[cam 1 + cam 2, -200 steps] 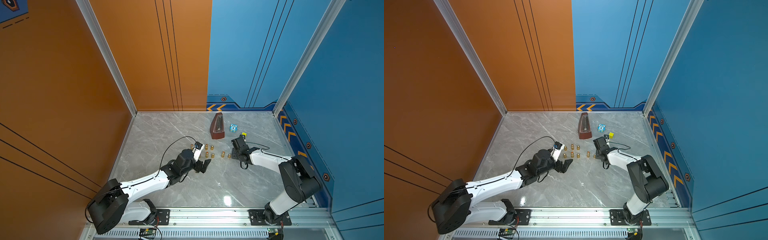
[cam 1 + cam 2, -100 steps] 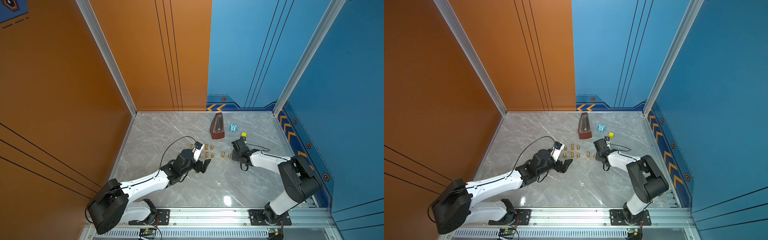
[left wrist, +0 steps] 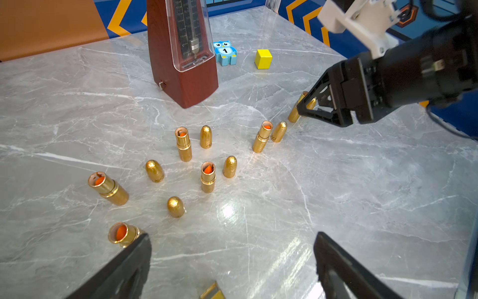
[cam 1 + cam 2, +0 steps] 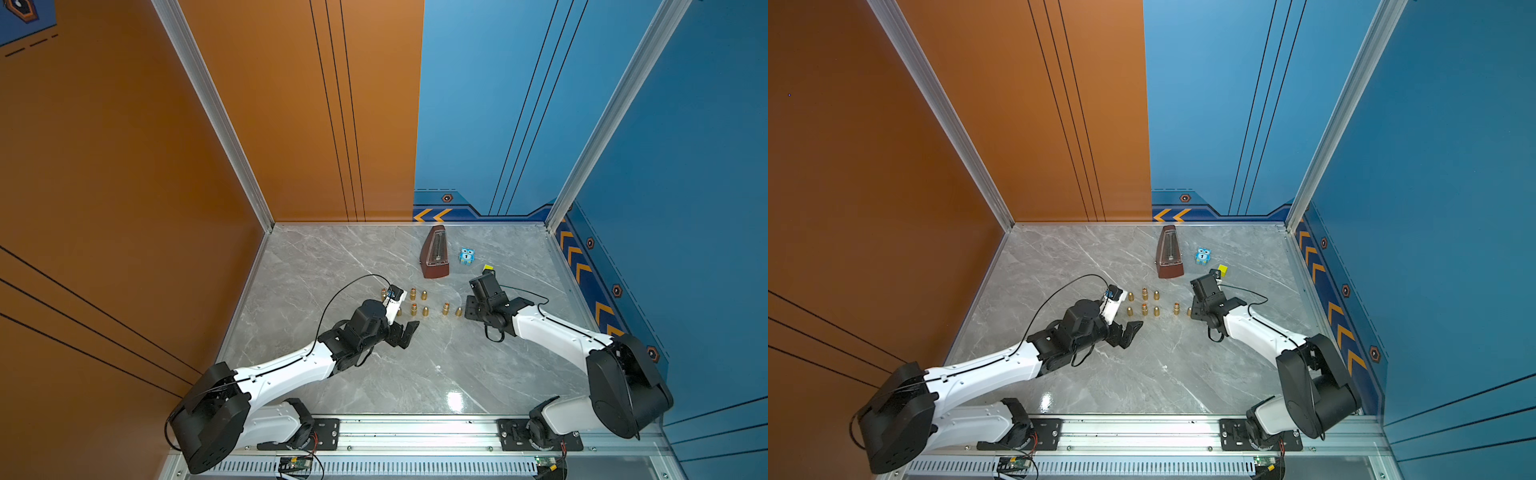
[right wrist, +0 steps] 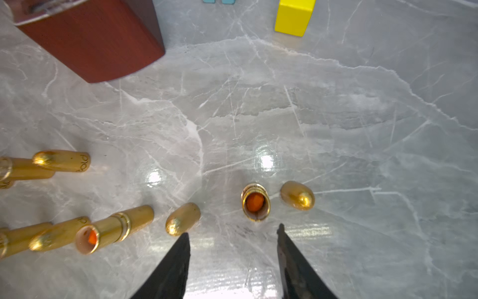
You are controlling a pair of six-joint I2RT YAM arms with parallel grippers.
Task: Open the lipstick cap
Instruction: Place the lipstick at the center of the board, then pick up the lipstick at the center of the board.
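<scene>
Gold lipstick point(image 5: 255, 202) upright, uncapped; cap point(image 5: 297, 195) just beside, seemingly upright.

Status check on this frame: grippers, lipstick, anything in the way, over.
Left gripper open, empty. Right gripper open, empty, tips by the uncapped lipstick; cap beside it. Metronome nearby, not blocking.

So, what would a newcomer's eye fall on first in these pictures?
First, the gold lipsticks standing uncapped in the middle of the marble table, orange tips showing, with bullet-shaped caps standing beside them. At the back rises a tall brown metronome, with a blue owl and a yellow cube to its side.
</scene>
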